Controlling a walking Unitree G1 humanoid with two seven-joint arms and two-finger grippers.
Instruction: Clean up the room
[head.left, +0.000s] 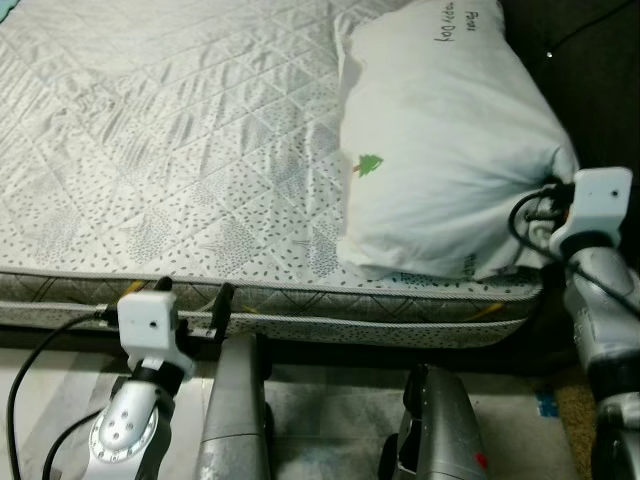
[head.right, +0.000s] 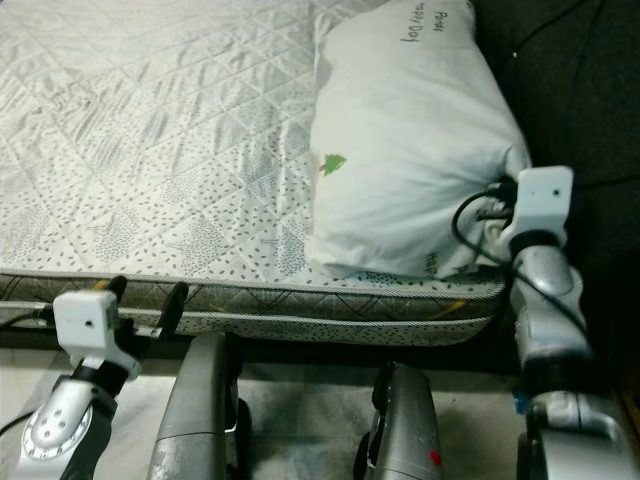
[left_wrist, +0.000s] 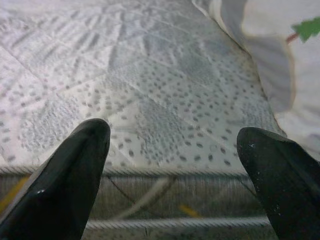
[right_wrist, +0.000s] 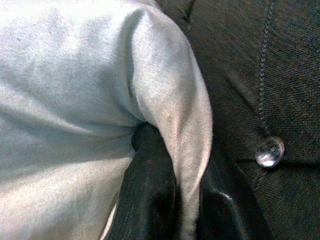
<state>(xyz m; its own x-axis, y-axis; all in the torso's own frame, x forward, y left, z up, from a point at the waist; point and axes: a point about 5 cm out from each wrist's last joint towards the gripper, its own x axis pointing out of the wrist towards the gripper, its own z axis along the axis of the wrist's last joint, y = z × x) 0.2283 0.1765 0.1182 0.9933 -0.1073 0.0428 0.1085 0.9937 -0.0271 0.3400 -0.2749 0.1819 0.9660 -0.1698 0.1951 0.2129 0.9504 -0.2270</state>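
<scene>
A white pillow (head.left: 440, 140) with a small green tree print lies on the right end of the quilted mattress (head.left: 170, 130), near the dark headboard. My right gripper (right_wrist: 186, 200) is shut on a fold of the pillow's near right corner (head.right: 490, 225); the cloth is pinched between the two black fingers (right_wrist: 145, 195). My left gripper (head.left: 195, 300) stands open at the mattress's front edge, its fingers (left_wrist: 75, 170) spread with nothing between them. The pillow's edge (left_wrist: 280, 60) lies well to the right of the left gripper.
A dark tufted headboard (right_wrist: 250, 75) with a shiny button (right_wrist: 269, 151) stands just behind the pillow. The mattress's piped front edge (head.left: 330, 325) runs across below. Pale floor (head.left: 320, 400) and my grey legs are beneath it.
</scene>
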